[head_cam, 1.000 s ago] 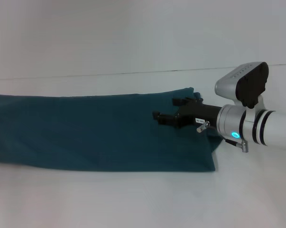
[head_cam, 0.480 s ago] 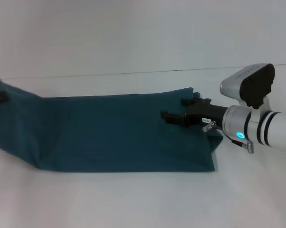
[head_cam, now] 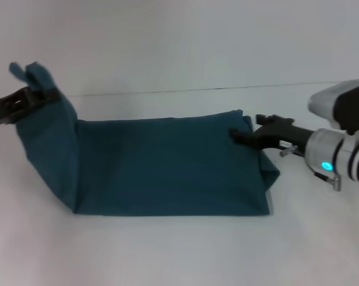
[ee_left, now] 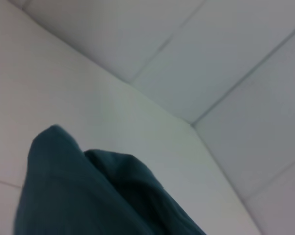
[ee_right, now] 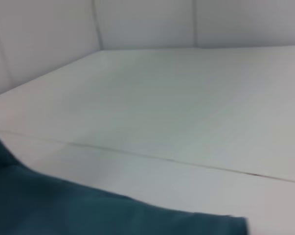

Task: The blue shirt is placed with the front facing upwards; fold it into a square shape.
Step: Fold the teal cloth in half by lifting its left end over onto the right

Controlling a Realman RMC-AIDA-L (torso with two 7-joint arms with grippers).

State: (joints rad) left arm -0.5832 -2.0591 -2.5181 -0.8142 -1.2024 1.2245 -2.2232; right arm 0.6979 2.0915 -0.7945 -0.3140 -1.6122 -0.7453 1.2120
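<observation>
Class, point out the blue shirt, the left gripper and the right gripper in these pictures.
blue shirt [head_cam: 167, 164], head view, flat middle of the cloth.
left gripper [head_cam: 39, 95], head view, jaws clamped on the raised shirt end.
right gripper [head_cam: 250, 132], head view, tips at the shirt's right edge.

I see the blue shirt [head_cam: 167, 164] lying folded across the middle of the table [head_cam: 179, 250], its left end raised off the surface. My left gripper [head_cam: 25, 98] is at that raised end, above the table's left side. My right gripper [head_cam: 250, 132] is at the shirt's far right corner
</observation>
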